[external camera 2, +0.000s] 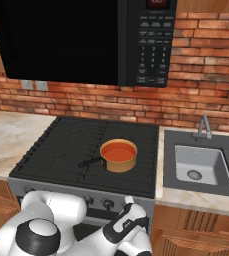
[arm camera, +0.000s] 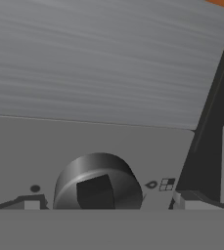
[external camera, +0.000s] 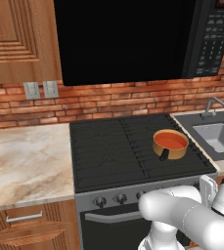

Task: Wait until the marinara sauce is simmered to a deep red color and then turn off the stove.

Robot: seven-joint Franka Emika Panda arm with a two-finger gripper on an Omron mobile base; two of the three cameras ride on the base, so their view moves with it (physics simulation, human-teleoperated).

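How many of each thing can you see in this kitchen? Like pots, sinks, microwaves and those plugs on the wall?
Saucepan with marinara sauce, on the stove: 1
Sink: 1
Faucet: 1
Microwave: 1
Wall outlets: 2
Total: 6

The saucepan point(external camera: 170, 143) sits on the stove point(external camera: 113, 151), toward its front right, handle pointing forward and left, with the marinara sauce point(external camera: 171, 140) inside it. The counter point(external camera: 25, 161) lies left of the stove, the sink point(external camera 2: 201, 165) right of it. The microwave point(external camera 2: 86, 35) hangs above. The knobs point(external camera: 119, 198) line the stove's front panel; one knob point(arm camera: 98, 183) stands between the jaws.
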